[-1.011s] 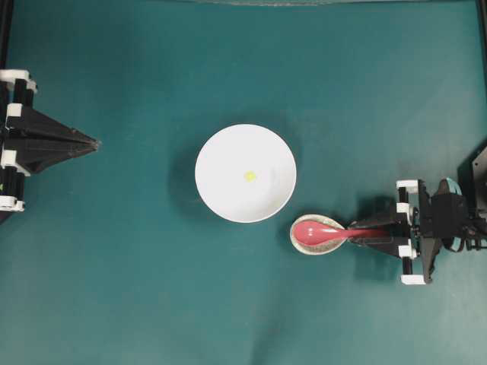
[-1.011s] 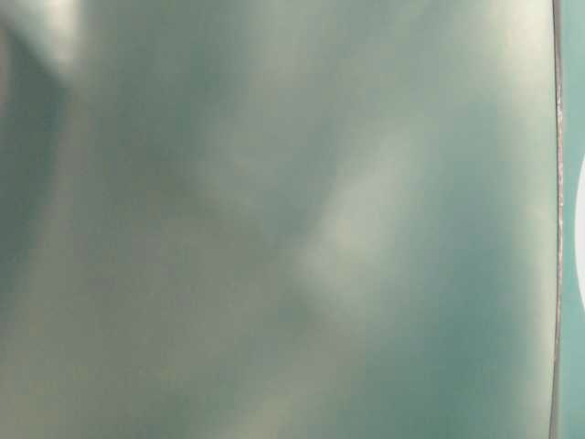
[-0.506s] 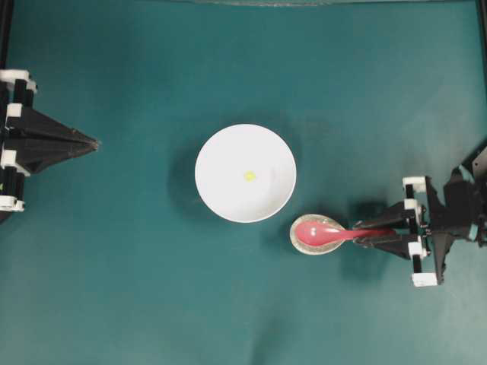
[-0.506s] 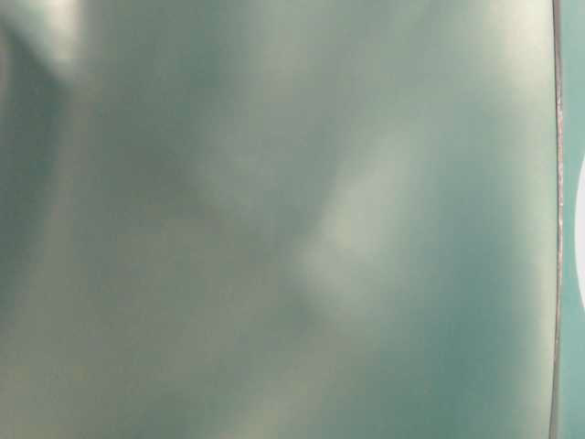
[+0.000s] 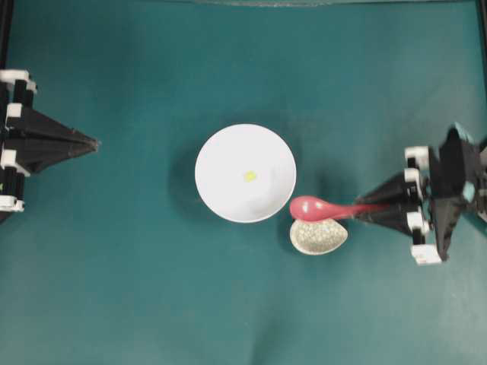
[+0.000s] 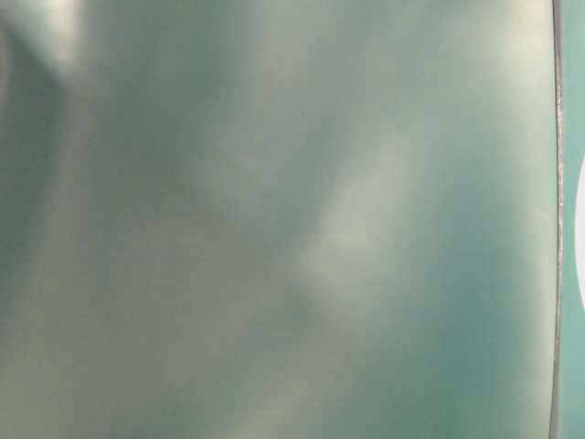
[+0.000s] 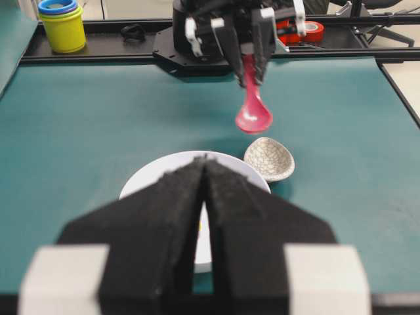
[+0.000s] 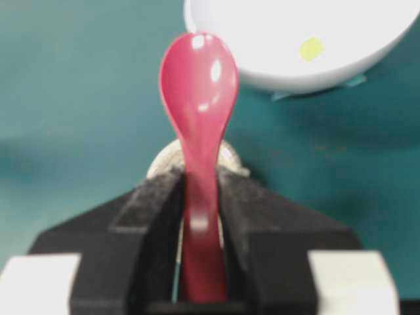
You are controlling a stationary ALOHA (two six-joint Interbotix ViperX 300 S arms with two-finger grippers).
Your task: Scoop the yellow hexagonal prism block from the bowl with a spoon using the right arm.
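Note:
A tiny yellow hexagonal prism block [image 5: 249,176] [image 8: 311,48] lies near the middle of the white bowl [image 5: 221,152] [image 7: 147,180] [image 8: 275,72]. My right gripper [image 5: 364,209] [image 8: 199,177] is shut on the handle of the pink-red spoon [image 5: 313,207] [image 8: 199,92] [image 7: 253,115]. The spoon hangs in the air, its scoop just right of the bowl's rim and above the rest's far edge. At the far left my left gripper [image 5: 95,142] [image 7: 205,164] is shut on nothing, pointing at the bowl.
A speckled cream oval spoon rest [image 5: 318,235] [image 7: 269,159] sits on the teal mat just below the spoon's scoop. Yellow and blue stacked cups [image 7: 62,23] and tape rolls [image 7: 312,29] stand beyond the table's far edge. The table-level view is a blur.
The right gripper has lifted the spoon off the speckled rest and carried it up and toward the bowl. The left arm has not moved.

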